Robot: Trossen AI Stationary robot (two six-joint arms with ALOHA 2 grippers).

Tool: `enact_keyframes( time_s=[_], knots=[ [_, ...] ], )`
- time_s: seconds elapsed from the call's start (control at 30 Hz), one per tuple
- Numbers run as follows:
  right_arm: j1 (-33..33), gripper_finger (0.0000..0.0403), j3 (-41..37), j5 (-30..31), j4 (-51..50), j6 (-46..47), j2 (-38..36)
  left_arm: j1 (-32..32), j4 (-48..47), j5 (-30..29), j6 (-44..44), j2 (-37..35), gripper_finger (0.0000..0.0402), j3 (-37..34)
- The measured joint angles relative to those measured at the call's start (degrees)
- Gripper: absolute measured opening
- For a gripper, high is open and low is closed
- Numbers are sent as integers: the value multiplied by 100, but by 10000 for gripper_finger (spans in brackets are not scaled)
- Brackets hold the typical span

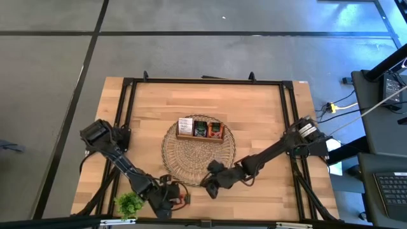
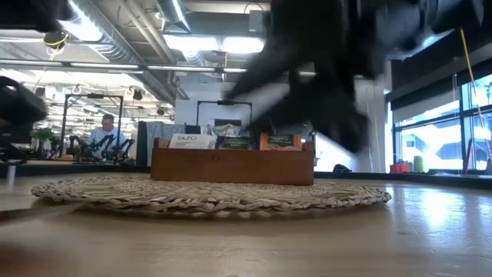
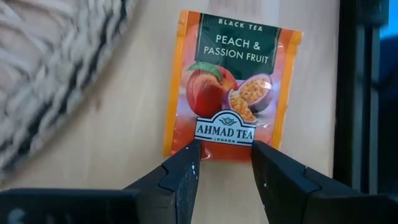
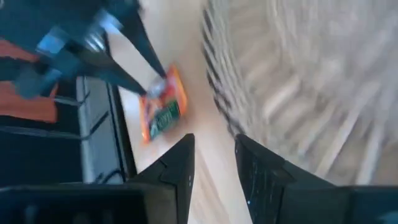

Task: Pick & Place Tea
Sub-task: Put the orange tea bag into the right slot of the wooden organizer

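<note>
An orange tea sachet (image 3: 230,87) printed with a peach lies flat on the wood near the table's near edge (image 1: 183,198), just off the round wicker mat (image 1: 191,159). My left gripper (image 3: 227,155) stands open over the sachet's one short end, slanting down. My right gripper (image 1: 208,189) is open with nothing between its fingers (image 4: 214,146), above the bare wood at the mat's near rim, right of the sachet (image 4: 163,106). On the mat's far part stands a wooden tray (image 1: 200,138) with three sachets upright in it. My left gripper's two fingertips (image 3: 189,152) stand at the sachet's short end below the brand label (image 3: 225,144), coming slanting from above. The sachet lies flat on the table. Whether the tips touch it, I cannot tell.
A green plant sprig (image 1: 129,203) lies at the near left corner. A black frame rail (image 3: 357,93) runs along the near edge close beside the sachet. In the low view the tray (image 2: 231,169) stands on the mat (image 2: 207,194); a person sits in the room beyond.
</note>
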Motion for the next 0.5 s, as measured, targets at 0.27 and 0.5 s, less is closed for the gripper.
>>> enact_keyframes(
  time_s=[0.27, 0.5],
  knots=[
    [-24, 119, 111, -747, 439, 677, 418, 175, 250, -170, 0, 12, 143, -4],
    [56, 127, 205, -549, 433, 529, 425, 183, 332, -392, 13, 21, 143, -13]
  ],
)
